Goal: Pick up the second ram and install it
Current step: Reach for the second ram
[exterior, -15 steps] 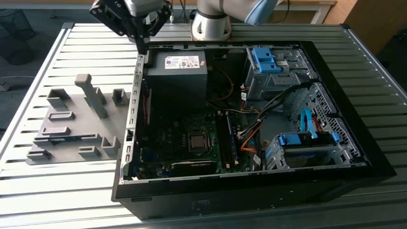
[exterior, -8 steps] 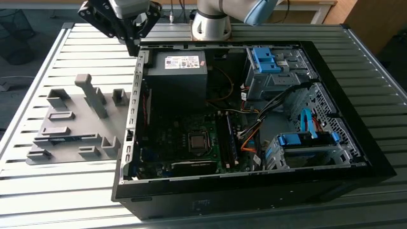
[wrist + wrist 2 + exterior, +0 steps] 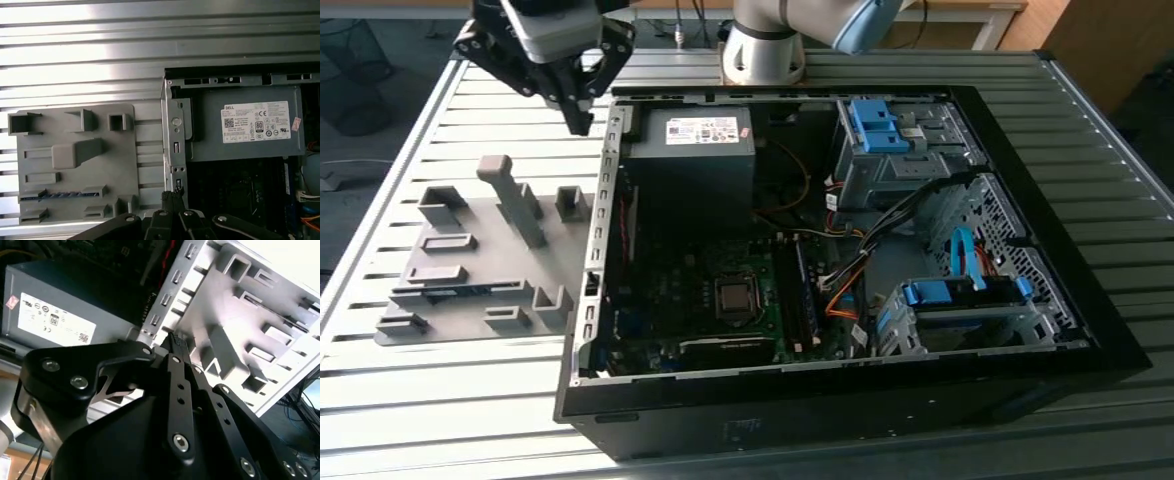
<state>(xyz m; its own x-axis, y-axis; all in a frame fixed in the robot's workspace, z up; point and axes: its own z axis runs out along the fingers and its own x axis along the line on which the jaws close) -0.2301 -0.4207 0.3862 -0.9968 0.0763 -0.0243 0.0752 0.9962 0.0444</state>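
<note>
I've got the gripper (image 3: 578,122) hanging over the slatted metal table (image 3: 454,380), and in the exterior view it sits at about eleven o'clock from the open computer case (image 3: 854,400), just outside the corner where the power supply (image 3: 694,160) is mounted. Its fingers are pressed together at the tips with nothing between them, and I see the same in both wrist views (image 3: 175,342) (image 3: 172,197). The second ram (image 3: 454,292) is a thin blue stick standing on edge in a slot of the grey fixture plate (image 3: 494,225), which rests on the table at nine o'clock from the case in the exterior view. From the gripper the ram is at roughly seven o'clock and well apart from it, with the plate's raised grey blocks between them. The first wrist view shows the stick (image 3: 55,195) in its slot near one edge of the plate (image 3: 125,165), with the labelled power supply (image 3: 240,145) beside the case wall. Inside the case, the motherboard (image 3: 707,270) lies at six o'clock from the power supply, and a bluish stick (image 3: 803,295) stands on edge in a slot on it. Light-blue drive-bay clips sit at one o'clock (image 3: 874,125) and four o'clock (image 3: 961,292) within the case.
</note>
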